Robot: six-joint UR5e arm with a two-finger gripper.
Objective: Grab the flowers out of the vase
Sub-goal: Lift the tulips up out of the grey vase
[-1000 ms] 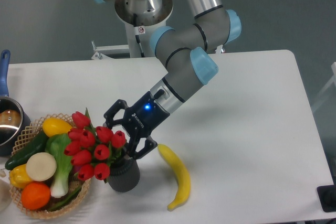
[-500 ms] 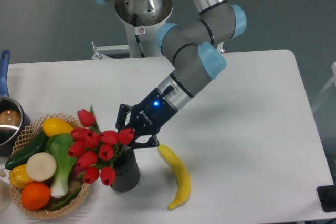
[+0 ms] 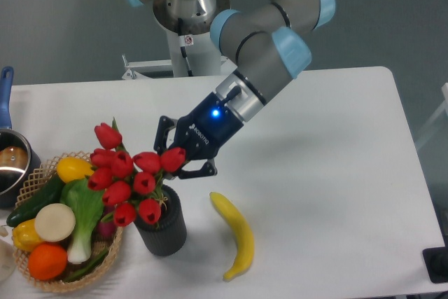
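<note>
Since a second ago the arm has risen and drawn back toward the upper right, and the bunch of red tulip buds with green stems point(image 3: 133, 180) has come up with it, sitting higher above the short dark grey ribbed vase point(image 3: 162, 225) than before. Dark jaws of the two-finger gripper point(image 3: 183, 161) are clenched around the bunch at its right side, with one red bud showing directly between the black fingers point(image 3: 165, 131) and the rest of the buds fanning out to the left and below them. Lower buds and a few green stems hang just over the round mouth of the vase, and whether the stem ends have left the mouth fully cannot be told, since the buds hide it. That vase stands upright on the white counter point(image 3: 336, 159), directly under the bunch and below-left of the jaws. Just left of the vase sits a round wicker basket point(image 3: 42, 274) filled with vegetables and fruit, its nearest contents close beside the leftmost tulips. A yellow banana point(image 3: 236, 232) lies on the counter to the right of the vase, near it but apart. At the far left edge stands a blue-handled metal pot point(image 3: 10, 159), well apart from the flowers.
</note>
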